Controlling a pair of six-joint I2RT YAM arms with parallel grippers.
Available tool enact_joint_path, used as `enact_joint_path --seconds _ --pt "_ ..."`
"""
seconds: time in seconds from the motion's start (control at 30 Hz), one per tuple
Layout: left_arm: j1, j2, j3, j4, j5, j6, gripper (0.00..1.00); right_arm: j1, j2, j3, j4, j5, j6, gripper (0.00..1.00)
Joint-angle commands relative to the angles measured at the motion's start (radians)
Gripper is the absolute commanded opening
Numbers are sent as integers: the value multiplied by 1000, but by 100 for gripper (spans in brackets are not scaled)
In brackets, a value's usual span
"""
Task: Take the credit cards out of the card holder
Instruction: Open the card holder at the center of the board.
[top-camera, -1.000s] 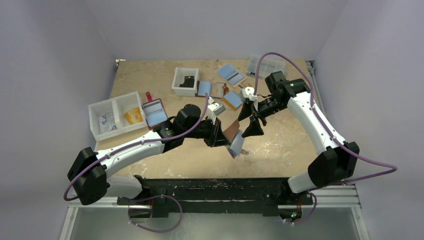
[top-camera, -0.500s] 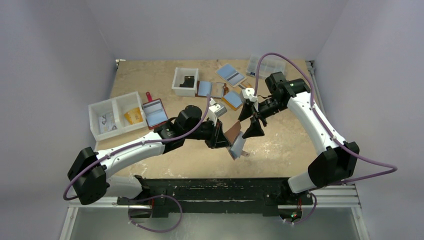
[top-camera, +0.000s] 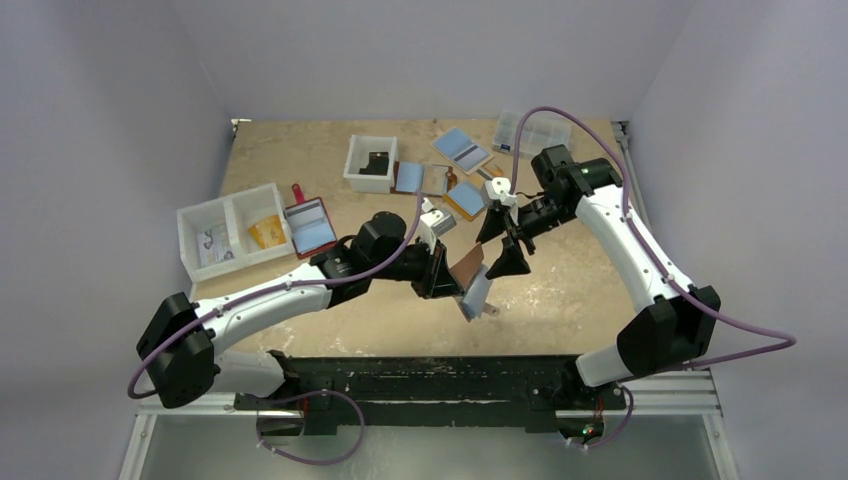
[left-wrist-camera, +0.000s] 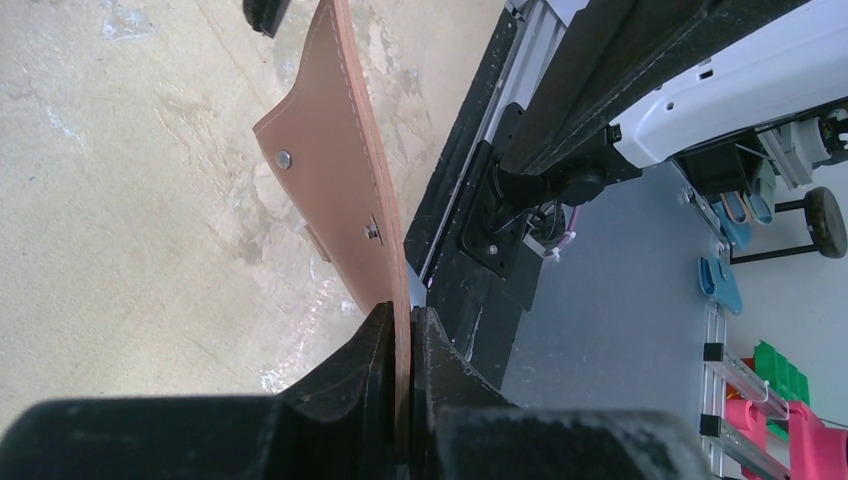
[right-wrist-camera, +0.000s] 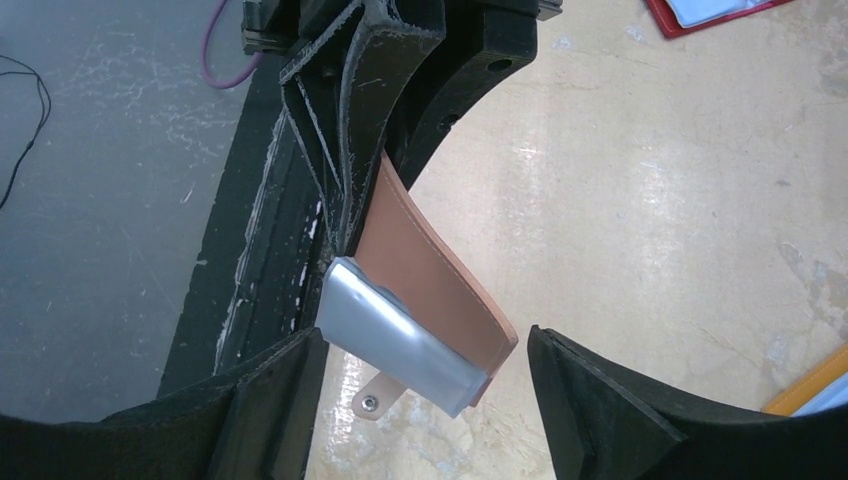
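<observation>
The tan-brown card holder (top-camera: 467, 267) hangs in the air over the table's middle, and my left gripper (top-camera: 440, 272) is shut on one edge of it. In the left wrist view the leather (left-wrist-camera: 335, 170) runs edge-on out of the left gripper (left-wrist-camera: 402, 315), a snap stud showing. A light blue credit card (right-wrist-camera: 400, 345) lies against the card holder (right-wrist-camera: 430, 255) at its free end, with a small snap tab below it. My right gripper (right-wrist-camera: 425, 338) is open, one finger on each side of that end and touching nothing. From above, the right gripper (top-camera: 500, 245) sits just right of the holder. No dark grey card shows.
A white two-part bin (top-camera: 230, 232) with a yellow packet stands at the left, a dark red wallet (top-camera: 308, 225) beside it. A white box (top-camera: 370, 162), several wallets and cards (top-camera: 460, 150) and a clear case (top-camera: 535, 130) lie at the back. A black rail (top-camera: 430, 372) runs along the near edge.
Almost nothing: the left gripper and the card holder have drifted a trace to the right, and the right gripper stays open around the holder's end.
</observation>
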Motion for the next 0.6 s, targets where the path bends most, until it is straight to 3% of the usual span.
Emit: enact_joint_path --seconds 0.0,0.57 --pt "-7 1 13 78 23 -7 0 -4 -26 -2 -12 -35 -19 84" --pt "-32 -3 15 85 3 -23 0 -4 -40 4 -14 -25 -17 85"
